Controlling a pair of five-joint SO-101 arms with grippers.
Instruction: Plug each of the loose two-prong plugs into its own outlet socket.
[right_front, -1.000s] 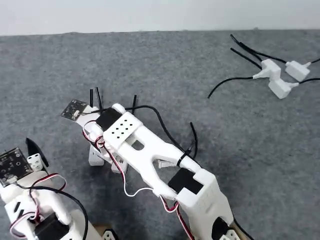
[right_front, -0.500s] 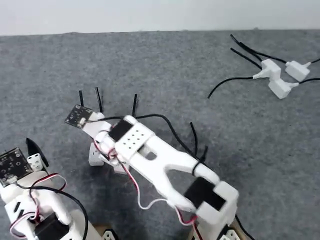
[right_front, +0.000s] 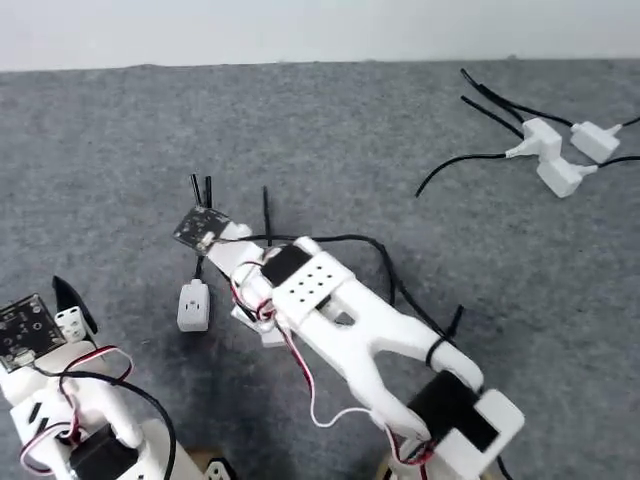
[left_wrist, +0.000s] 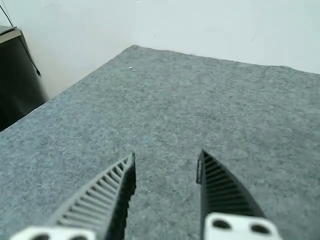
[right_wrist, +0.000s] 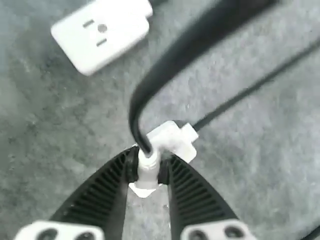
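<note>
**A:** While the right gripper (right_wrist: 148, 160) pinches the plug (right_wrist: 170, 140), where is the socket (right_front: 193, 305)?

**B:** Lower left of the overhead frame, just beside it. Square the plug to it before pushing. The left gripper (left_wrist: 165, 172) hangs open.

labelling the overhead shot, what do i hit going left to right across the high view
left arm → white outlet socket → right arm's perforated white housing → cluster of white connectors with black cords
</note>
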